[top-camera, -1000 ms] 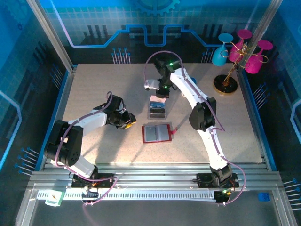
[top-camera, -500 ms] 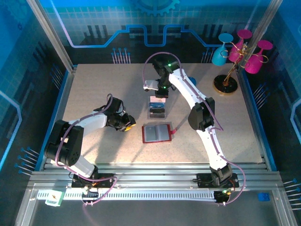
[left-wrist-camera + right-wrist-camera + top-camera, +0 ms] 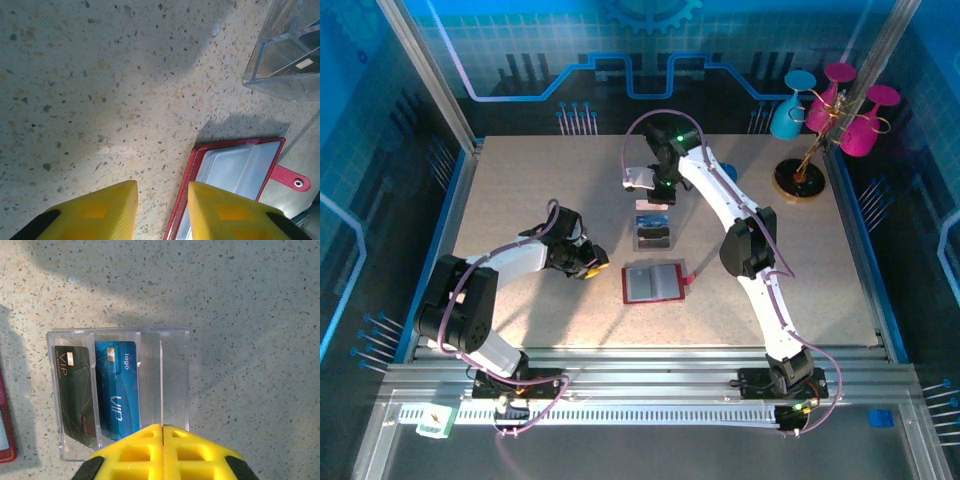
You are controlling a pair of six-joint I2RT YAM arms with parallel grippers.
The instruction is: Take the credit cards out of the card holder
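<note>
- Yellow fingers (image 3: 100, 212) of the left hand (image 3: 161, 210) stand spread. We see bare speckled bench (image 3: 100, 75) in the gap and nothing pinched between them.
- From above, the left arm (image 3: 510, 258) lies folded low. It reaches from its base toward the middle of the bench, and its hand sits near the left edge of the card holder (image 3: 650, 283), apart from it.
- The card holder lies open and flat near the middle of the bench, a red border around grey see-through pockets. Its red snap tab (image 3: 290, 178) sticks out on the right side.
- In the left wrist view, a corner of the holder sits just beyond the right-side finger. The pockets look empty.
- The right arm (image 3: 740, 215) stretches far out from its base, passes to the right of the holder and bends down at the far end. The right hand (image 3: 162, 432) points down at the bench there.
- The right hand's fingers are pressed together, yellow pad against yellow pad, and we see a thin card edge-on between them.
- Beneath that hand stands a clear tray (image 3: 175, 385), just behind the card holder as seen from above.
- Two credit cards (image 3: 653, 222) stand in the tray. A dark card (image 3: 72, 390) is in the leftmost compartment and a blue card (image 3: 117, 390) is in the one beside it.
</note>
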